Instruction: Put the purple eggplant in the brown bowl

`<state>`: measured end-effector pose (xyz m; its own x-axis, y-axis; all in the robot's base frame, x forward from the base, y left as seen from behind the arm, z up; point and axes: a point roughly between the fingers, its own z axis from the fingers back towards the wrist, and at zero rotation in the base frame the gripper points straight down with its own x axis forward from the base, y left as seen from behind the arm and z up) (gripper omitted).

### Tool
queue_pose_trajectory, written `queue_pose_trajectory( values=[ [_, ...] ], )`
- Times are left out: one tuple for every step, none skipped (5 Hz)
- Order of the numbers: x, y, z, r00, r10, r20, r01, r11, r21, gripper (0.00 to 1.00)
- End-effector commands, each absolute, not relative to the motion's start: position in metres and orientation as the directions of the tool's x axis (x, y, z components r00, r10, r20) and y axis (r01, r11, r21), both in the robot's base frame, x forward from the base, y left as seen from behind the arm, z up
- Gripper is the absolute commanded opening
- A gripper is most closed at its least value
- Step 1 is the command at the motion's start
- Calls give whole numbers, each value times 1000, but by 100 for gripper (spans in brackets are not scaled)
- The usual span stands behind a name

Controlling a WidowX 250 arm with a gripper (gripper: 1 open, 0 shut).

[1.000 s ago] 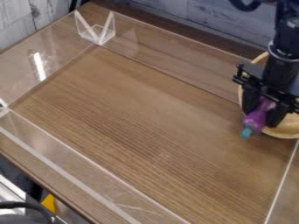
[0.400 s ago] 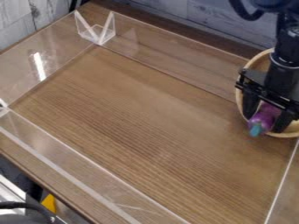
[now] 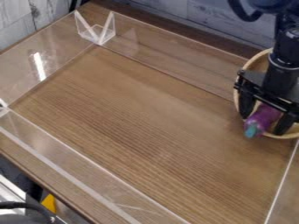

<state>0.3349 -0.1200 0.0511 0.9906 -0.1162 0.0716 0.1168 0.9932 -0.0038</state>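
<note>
Camera: purple eggplant between hand fingers.

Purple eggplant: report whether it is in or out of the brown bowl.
In: the purple eggplant sits over the brown bowl's near rim, under the claw.

The brown bowl sits at the tabletop's right edge. The purple eggplant lies over its near rim, under the gripper.

High oblique view over table
</note>
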Motion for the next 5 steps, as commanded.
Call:
queue_pose_trajectory(
  values=[
    [338,-113,83,985,-94,147,99,995,-26,100],
    [337,-110,84,985,-87,147,92,995,-30,100],
    [337,-108,83,986,-82,144,87,996,-31,100],
    [336,-106,83,987,-77,140,83,996,-32,100],
    [334,-104,84,988,-73,136,78,996,-34,100]
  ],
)
